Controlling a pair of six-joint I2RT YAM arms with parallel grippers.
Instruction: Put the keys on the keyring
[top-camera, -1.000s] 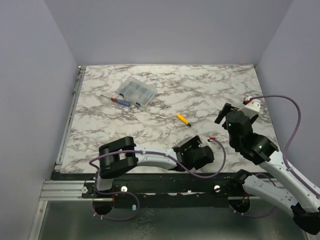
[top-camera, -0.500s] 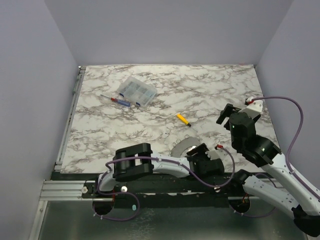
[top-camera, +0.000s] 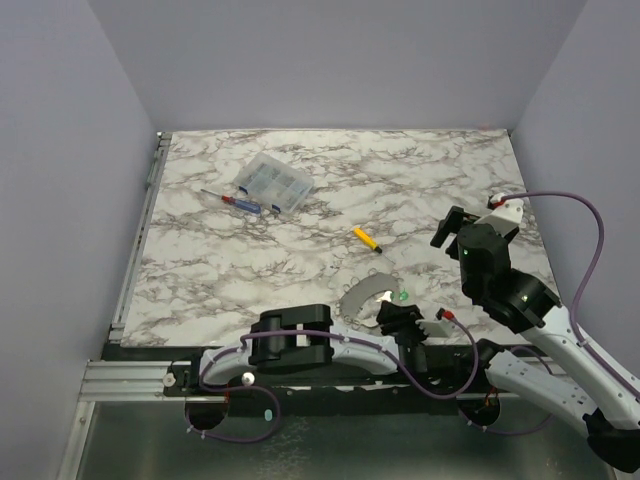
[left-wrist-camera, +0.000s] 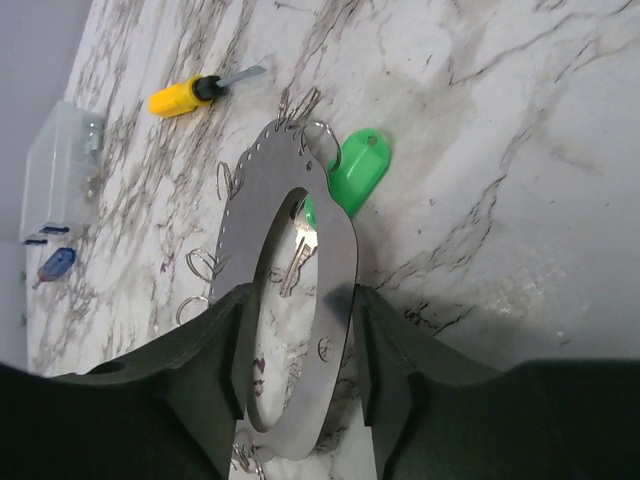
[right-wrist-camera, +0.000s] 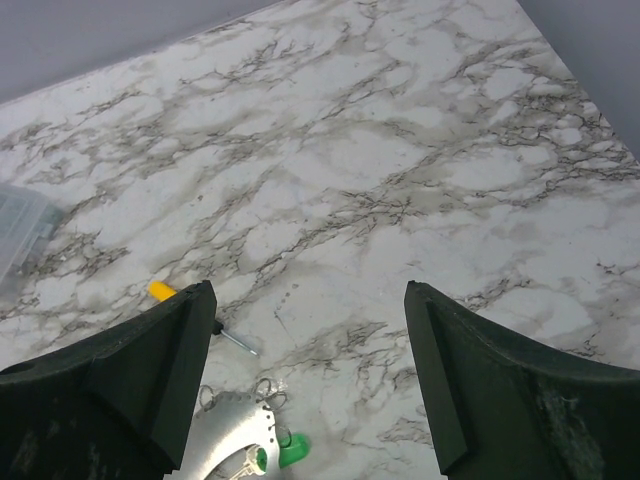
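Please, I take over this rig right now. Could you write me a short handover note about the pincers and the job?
Left pincer: low near the front edge of the table, jaws on either side of the keyring; whether they press it, I cannot tell.
Right pincer: open, empty, above the table's right side.
Green key: on the table at the keyring's far end, partly under it.
Done: keyring reached; whether the key is threaded is unclear.
Left: grip the keyring, take the key, thread it on.

surface: marble table (top-camera: 420, 180) | on it: clear box (top-camera: 273, 182), screwdriver (top-camera: 232, 198), yellow stick (top-camera: 367, 239), keyring (left-wrist-camera: 338, 262), green key (left-wrist-camera: 358, 170)
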